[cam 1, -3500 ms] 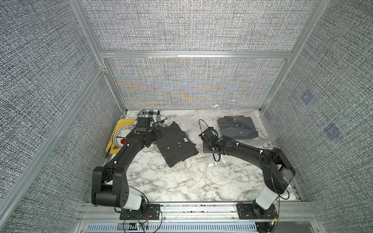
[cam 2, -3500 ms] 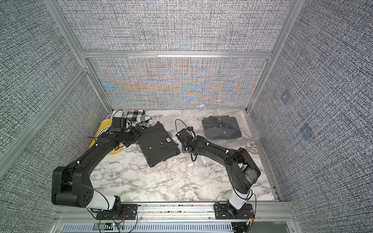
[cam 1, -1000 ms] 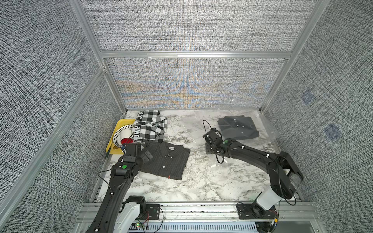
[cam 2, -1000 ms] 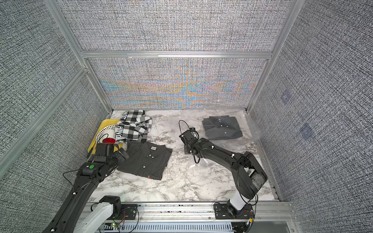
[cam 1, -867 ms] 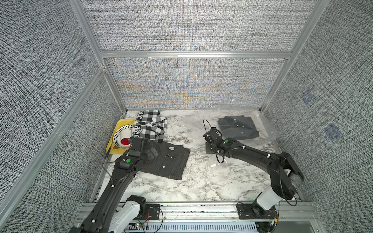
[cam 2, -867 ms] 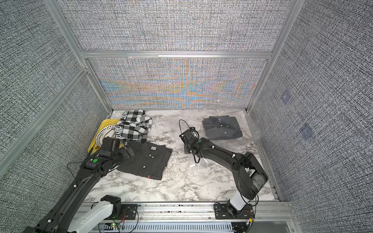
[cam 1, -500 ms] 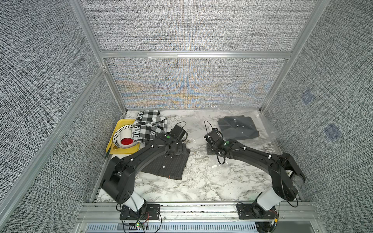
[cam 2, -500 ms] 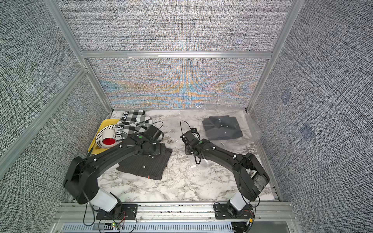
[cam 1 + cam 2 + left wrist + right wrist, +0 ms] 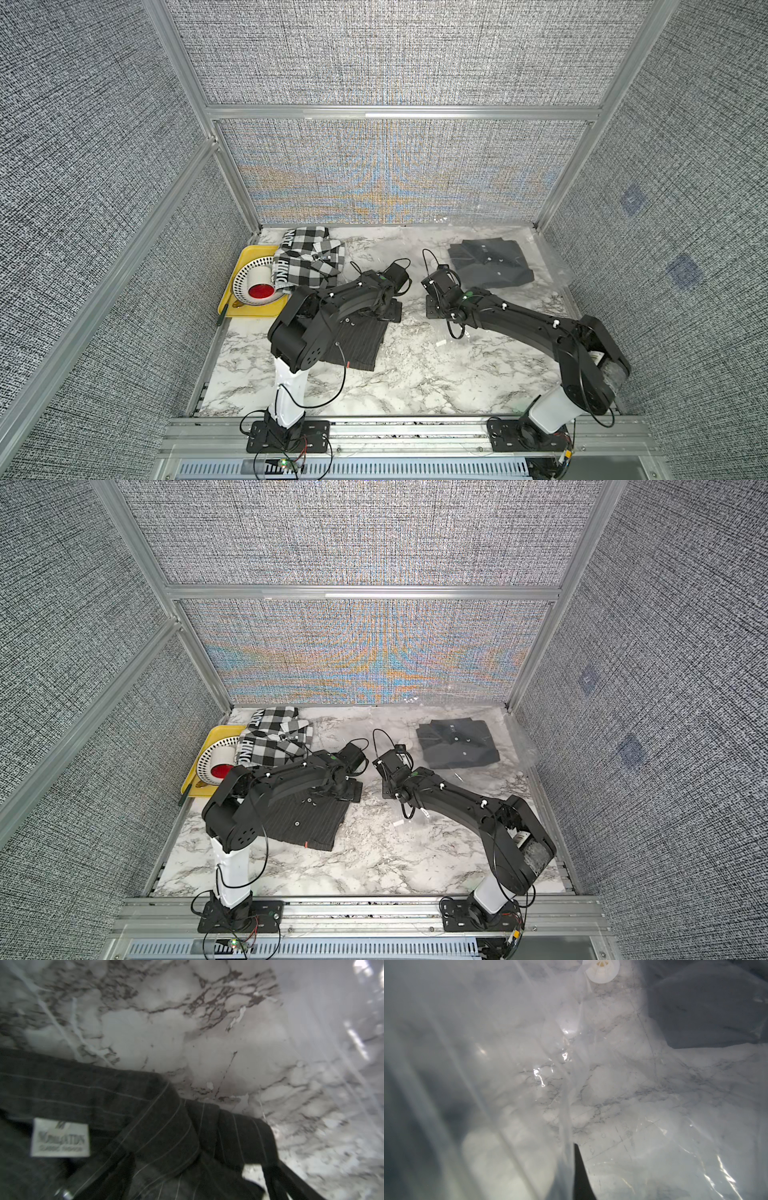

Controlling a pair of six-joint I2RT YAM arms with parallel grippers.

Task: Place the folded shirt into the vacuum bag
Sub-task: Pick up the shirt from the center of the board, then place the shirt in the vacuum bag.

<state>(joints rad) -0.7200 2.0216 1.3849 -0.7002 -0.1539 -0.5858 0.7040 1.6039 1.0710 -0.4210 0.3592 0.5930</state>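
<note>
A dark pinstriped folded shirt (image 9: 357, 340) (image 9: 307, 816) lies left of centre on the marble table. My left gripper (image 9: 388, 307) (image 9: 351, 789) is low over its far right corner by the collar. In the left wrist view the jaws stand open astride the shirt's (image 9: 124, 1105) collar fabric. The see-through vacuum bag (image 9: 548, 266) (image 9: 519, 737) spreads over the right half. My right gripper (image 9: 432, 307) (image 9: 388, 789) is shut on its near left edge. The right wrist view shows the bag's film (image 9: 508, 1064) and its round white valve (image 9: 601, 970).
A dark grey folded shirt (image 9: 490, 266) lies inside the bag at the back right. A black-and-white checked shirt (image 9: 309, 262) lies at the back left, partly over a yellow tray (image 9: 232, 291) holding a plate and a cup (image 9: 259, 286). A small white clip (image 9: 440, 343) lies mid-table.
My left arm swung in from the table's left edge and reached across the striped shirt to its far right corner. The right arm and the bag edge stayed almost still.
</note>
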